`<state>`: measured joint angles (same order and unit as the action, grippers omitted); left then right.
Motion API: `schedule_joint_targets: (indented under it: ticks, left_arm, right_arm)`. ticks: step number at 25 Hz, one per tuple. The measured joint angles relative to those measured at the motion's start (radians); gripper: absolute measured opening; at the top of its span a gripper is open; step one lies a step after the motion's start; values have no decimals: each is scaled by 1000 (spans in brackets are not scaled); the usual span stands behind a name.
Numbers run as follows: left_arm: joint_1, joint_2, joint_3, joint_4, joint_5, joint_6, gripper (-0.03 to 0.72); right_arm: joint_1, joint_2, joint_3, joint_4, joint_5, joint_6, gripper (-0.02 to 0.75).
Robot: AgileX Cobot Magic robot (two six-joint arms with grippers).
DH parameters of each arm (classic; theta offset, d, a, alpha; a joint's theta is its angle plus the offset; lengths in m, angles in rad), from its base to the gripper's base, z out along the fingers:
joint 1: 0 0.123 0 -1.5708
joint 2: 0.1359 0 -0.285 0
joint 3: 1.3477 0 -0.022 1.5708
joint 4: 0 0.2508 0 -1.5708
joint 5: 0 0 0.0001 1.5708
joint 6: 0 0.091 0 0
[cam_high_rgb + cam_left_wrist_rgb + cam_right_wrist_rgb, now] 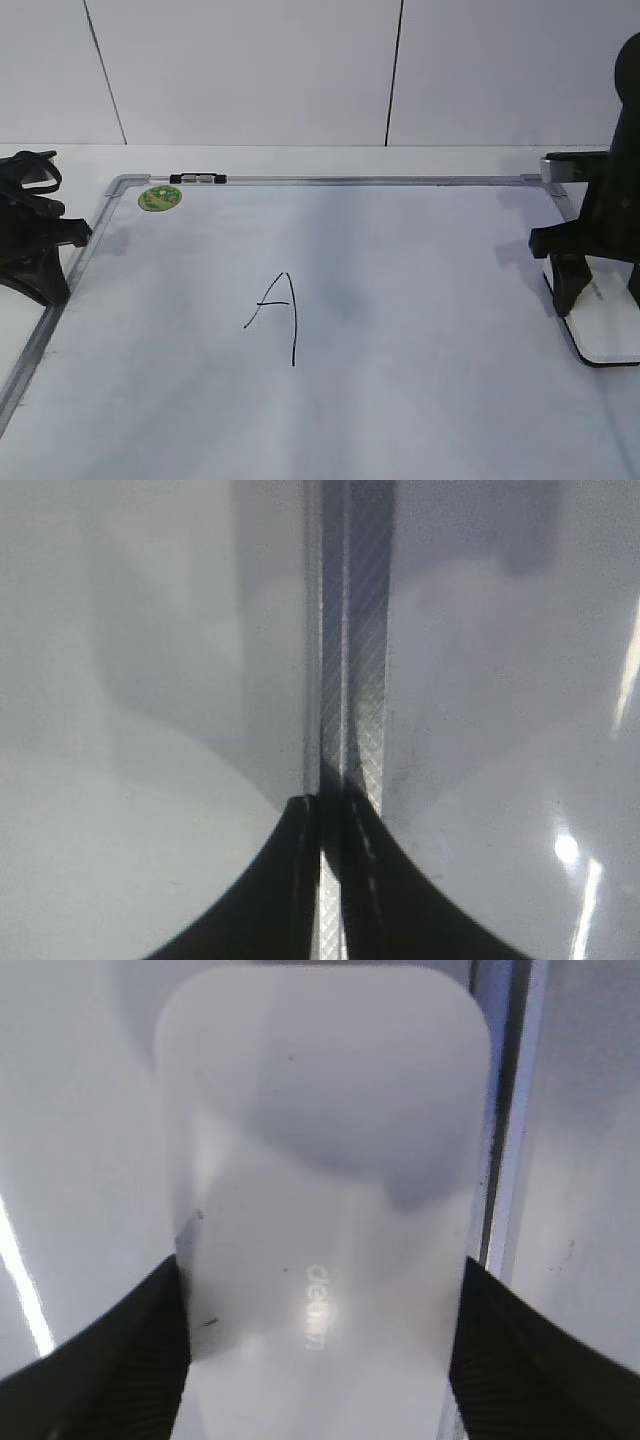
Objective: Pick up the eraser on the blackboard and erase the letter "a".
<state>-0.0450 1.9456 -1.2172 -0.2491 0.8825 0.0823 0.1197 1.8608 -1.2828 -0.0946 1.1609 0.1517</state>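
Observation:
The eraser (610, 335) is a flat white block with a black underside. It lies on the blackboard (420, 400) near its right edge. My right gripper (598, 300) straddles it. In the right wrist view the eraser (320, 1160) fills the frame, with grey lettering, and both black fingers of the right gripper (322, 1272) press its long sides. My left gripper (50, 290) is shut and empty over the board's left frame; its tips (330, 805) meet above the metal frame strip (350, 680). No small cursive "a" shows. An angular capital "A" (280, 315) stands mid-board.
A round green sticker (160, 197) sits at the board's far left corner. A small black-and-white clip (198, 179) is on the far frame. A white wall rises behind the table. The board's right frame (510, 1160) runs just beside the eraser.

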Motion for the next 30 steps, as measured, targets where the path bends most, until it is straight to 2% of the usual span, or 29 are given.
schedule_joint_targets:
  ticks: [9, 17, 30]
  left_arm:
    - [0, 0, 0, -2, 0, 0, 29]
    - [0, 0, 0, -2, 0, 0, 29]
    - [0, 0, 0, -2, 0, 0, 29]
  right_arm:
    - [0, 38, -35, -10, 10, 0, 540]
    - [-2, 39, -45, -77, 12, 0, 540]
    - [-2, 39, -49, -81, 19, 0, 540]
